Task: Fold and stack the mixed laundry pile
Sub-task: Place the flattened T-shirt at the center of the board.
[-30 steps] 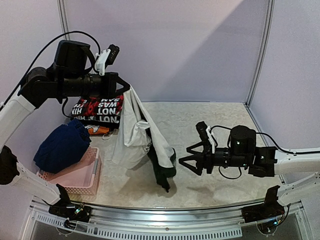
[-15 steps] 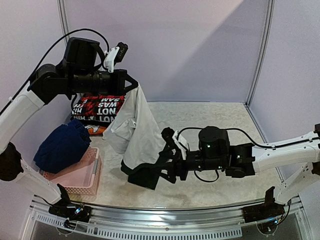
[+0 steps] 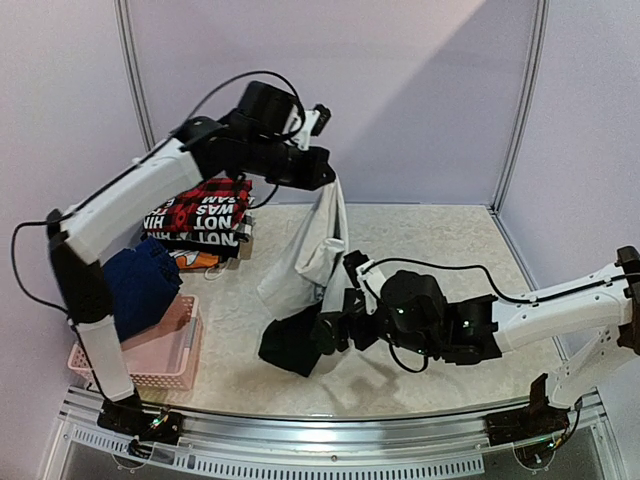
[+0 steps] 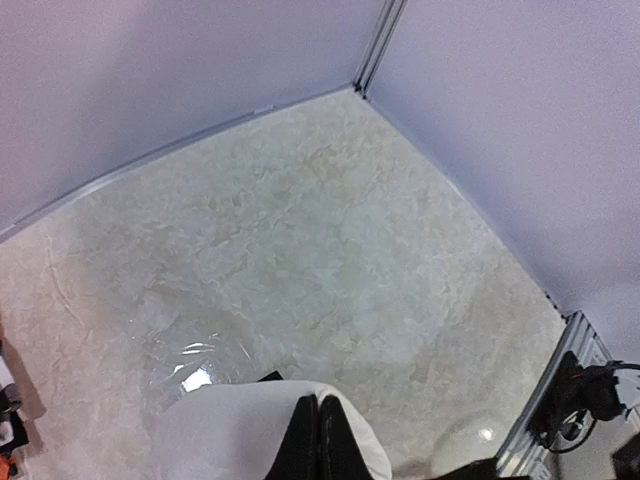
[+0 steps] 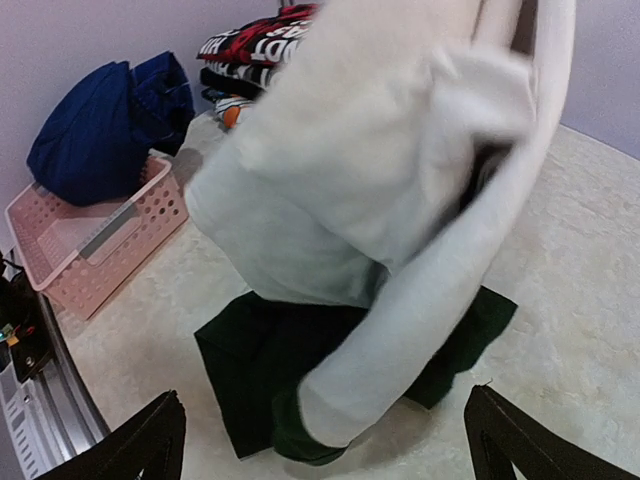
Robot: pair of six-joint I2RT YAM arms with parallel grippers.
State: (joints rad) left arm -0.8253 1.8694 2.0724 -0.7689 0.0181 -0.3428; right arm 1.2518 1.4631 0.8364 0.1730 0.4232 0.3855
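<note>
White cloth over a dark hem point(image 3: 290, 345), the T-shirt point(image 3: 315, 250) hangs from my left gripper point(image 4: 320, 440), pinched shut on its top edge, hem trailing on the table point(image 3: 430, 240), so I'd guide my wide-open, empty right gripper point(image 5: 322, 400) onto a lower corner before spreading it flat.

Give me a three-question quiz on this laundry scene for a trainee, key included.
1. True or false: the left tool is shut on the top of the white garment.
2. The right tool is: A) shut on the hem; B) open beside the garment's dark lower part; C) gripping the folded stack.
3. Fill in: a ___ garment lies on the pink lattice basket.
Key: 1 true; 2 B; 3 navy garment.
</note>
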